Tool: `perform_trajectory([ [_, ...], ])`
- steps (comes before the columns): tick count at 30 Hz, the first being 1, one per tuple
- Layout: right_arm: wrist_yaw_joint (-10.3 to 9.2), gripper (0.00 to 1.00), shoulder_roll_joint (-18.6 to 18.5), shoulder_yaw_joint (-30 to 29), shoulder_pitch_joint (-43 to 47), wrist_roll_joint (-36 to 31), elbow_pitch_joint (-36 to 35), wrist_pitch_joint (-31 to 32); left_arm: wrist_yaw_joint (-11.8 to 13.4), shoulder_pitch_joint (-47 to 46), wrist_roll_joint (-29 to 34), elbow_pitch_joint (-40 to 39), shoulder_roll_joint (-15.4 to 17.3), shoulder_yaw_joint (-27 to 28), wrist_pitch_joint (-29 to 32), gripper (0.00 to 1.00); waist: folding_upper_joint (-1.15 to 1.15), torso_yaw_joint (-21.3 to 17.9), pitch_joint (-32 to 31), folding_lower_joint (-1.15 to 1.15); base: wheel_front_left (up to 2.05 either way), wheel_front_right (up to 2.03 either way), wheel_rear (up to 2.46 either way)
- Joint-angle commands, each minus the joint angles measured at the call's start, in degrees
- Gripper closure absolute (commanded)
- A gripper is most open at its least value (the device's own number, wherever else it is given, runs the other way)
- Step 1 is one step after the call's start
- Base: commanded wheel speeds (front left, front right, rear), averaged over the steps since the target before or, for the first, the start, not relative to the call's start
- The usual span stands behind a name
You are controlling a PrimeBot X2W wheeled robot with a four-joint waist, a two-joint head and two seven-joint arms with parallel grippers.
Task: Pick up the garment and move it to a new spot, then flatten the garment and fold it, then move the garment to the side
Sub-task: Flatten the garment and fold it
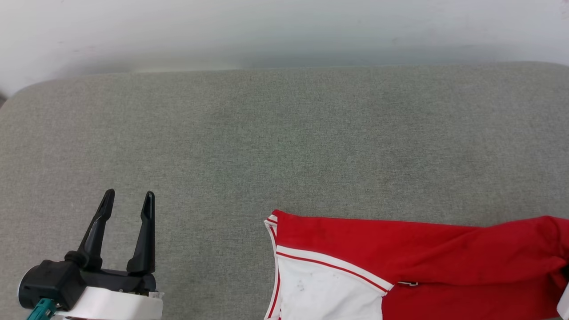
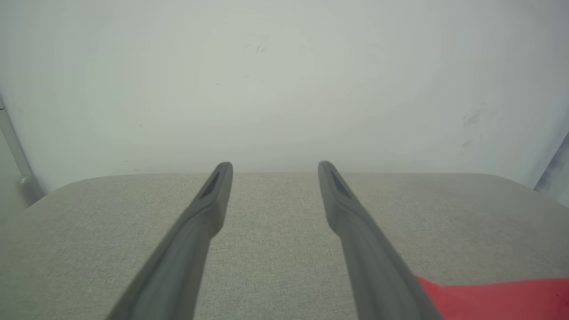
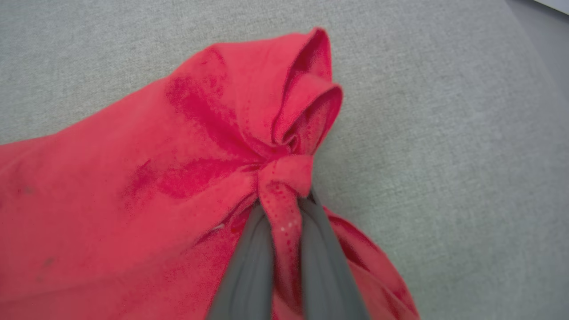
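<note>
The garment [image 1: 400,253], a red jersey with a white panel and red-and-white trim, lies at the lower right of the grey cushion in the head view. In the right wrist view my right gripper [image 3: 284,202] is shut on a bunched fold of the garment [image 3: 155,178], red cloth pinched between its two fingers. A red corner of the garment [image 2: 493,298] also shows at the lower right of the left wrist view. My left gripper [image 1: 129,200] hovers open over bare cushion to the garment's left, and between its fingers [image 2: 273,169] there is nothing.
The grey fabric cushion [image 1: 284,146] spreads across the head view, with a pale wall [image 1: 284,31] behind its far edge. Its rounded left corner sits at the upper left. Bare cushion lies beyond and left of the garment.
</note>
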Motion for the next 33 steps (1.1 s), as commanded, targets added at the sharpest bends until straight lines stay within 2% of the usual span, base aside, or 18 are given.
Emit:
perform_trajectory([
  [1,-0.1,1.0,0.3,0.2,-0.3,-0.4,-0.4,0.1,-0.1,0.7,-0.1,0.1,0.2,0.0,-0.1,0.0,0.0,-0.1,-0.2,0.0,0.0,0.0,0.0],
  [4,-0.07,1.0,1.2,1.4,0.8,-0.1,-2.6,0.9,-0.1,0.9,-0.2,0.3,0.1,0.0,-0.1,0.0,0.0,-0.3,-0.9,0.0,0.0,0.0,0.0],
  [5,-0.07,1.0,1.7,2.8,2.4,0.4,-6.2,2.3,-0.1,1.3,-0.3,0.3,-0.1,0.0,-0.1,0.0,0.0,-0.6,-1.8,0.0,0.0,0.0,0.0],
  [12,-0.07,1.0,3.4,7.6,7.3,2.1,-17.3,7.4,-0.1,2.3,-0.5,0.5,-0.7,0.3,-0.1,0.0,0.0,-1.3,-3.4,0.0,0.0,0.0,0.0],
  [20,-0.06,1.0,8.0,14.5,10.3,4.9,-27.6,14.1,-0.1,2.3,-0.5,0.4,-1.3,0.0,-0.1,0.0,0.0,-0.7,-4.1,0.0,0.0,0.0,0.0],
  [27,-0.06,1.0,13.6,21.5,8.0,6.7,-30.8,16.2,-0.1,2.6,-0.6,0.7,-1.4,-0.4,-0.1,0.0,0.0,0.5,-4.6,0.0,0.0,0.0,0.0],
  [33,-0.06,1.0,16.3,26.6,5.3,7.9,-28.9,15.6,-0.1,2.2,-0.7,0.8,-1.1,-0.5,-0.1,0.0,0.0,1.9,-4.6,0.0,0.0,0.0,0.0],
])
